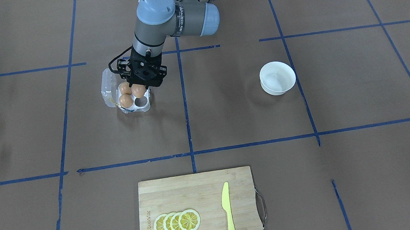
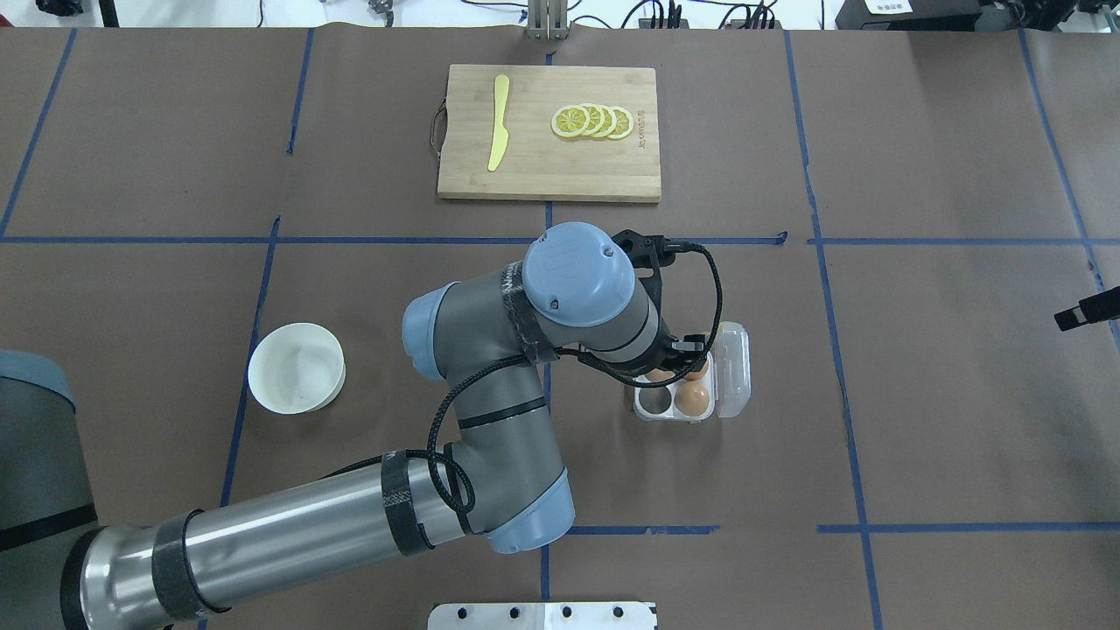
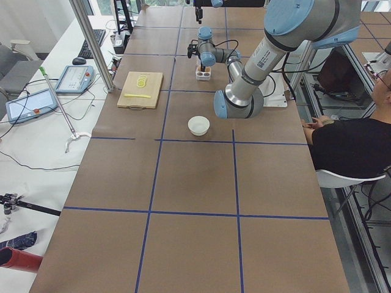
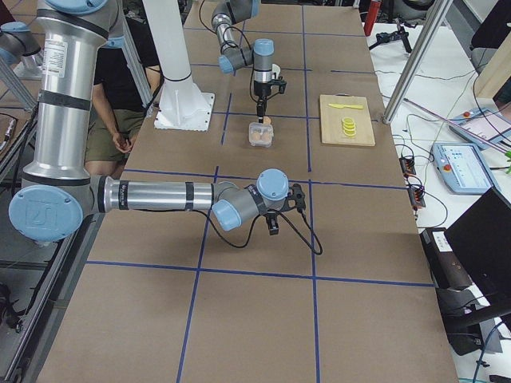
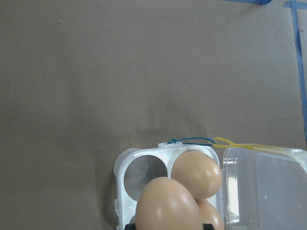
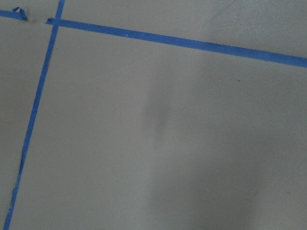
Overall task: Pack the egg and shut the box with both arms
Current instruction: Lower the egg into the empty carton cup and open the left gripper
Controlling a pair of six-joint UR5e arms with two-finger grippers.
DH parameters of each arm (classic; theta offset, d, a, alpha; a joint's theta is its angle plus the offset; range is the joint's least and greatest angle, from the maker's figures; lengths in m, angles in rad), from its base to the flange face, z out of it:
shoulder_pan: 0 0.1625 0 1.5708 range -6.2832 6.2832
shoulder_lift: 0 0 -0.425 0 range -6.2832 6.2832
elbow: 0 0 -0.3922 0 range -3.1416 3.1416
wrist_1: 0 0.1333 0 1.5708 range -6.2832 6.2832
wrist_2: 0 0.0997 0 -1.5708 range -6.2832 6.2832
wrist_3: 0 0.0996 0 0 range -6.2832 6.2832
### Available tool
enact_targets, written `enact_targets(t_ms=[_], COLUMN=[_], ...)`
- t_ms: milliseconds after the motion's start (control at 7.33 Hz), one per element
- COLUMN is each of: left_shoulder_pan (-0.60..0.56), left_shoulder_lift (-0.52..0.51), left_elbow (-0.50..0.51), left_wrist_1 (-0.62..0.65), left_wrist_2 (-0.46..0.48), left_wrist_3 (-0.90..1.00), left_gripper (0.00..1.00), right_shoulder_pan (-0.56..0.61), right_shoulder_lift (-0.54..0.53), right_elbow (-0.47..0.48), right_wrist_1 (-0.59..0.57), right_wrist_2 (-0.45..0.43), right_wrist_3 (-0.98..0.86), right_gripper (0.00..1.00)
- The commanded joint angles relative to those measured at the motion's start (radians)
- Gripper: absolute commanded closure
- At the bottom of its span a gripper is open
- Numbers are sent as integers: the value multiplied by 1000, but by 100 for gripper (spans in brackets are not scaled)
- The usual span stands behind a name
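Eggshell is the worry here: the egg (image 5: 168, 203) is light, smooth, slippery and brittle, so it wants a gentle squeeze across its widest girth, no more. The left gripper (image 1: 141, 84) has its jaws drawn in around it, low over a cell of the box (image 2: 672, 416). The box sits near the middle of the tabletop (image 2: 919, 394), slightly toward the robot's right end. Two other eggs (image 1: 126, 100) fill cells, and two cells are bare. The box is thin clear plastic, probably light and bendy and prone to sliding. I would steady its base and push the open lid (image 2: 735, 367) by its free edge. The right gripper (image 2: 1088, 309) hangs near the right end, and I cannot tell how its jaws stand.
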Motion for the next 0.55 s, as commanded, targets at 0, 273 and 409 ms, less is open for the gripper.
enact_targets(t_ms=[0,273,409], left_shoulder_pan=[5,5,2], left_shoulder_lift=[2,2,7], left_elbow=[0,-6,-15], left_wrist_1=[-14,-14,-7], left_wrist_2=[15,15,15], left_wrist_3=[0,2,2], left_gripper=[9,9,9], right_shoulder_pan=[0,-2,-11], right_shoulder_lift=[0,0,3], right_elbow=[0,0,1], right_wrist_1=[0,0,3], right_wrist_2=[0,0,2], right_wrist_3=[0,2,15], right_gripper=[0,0,0])
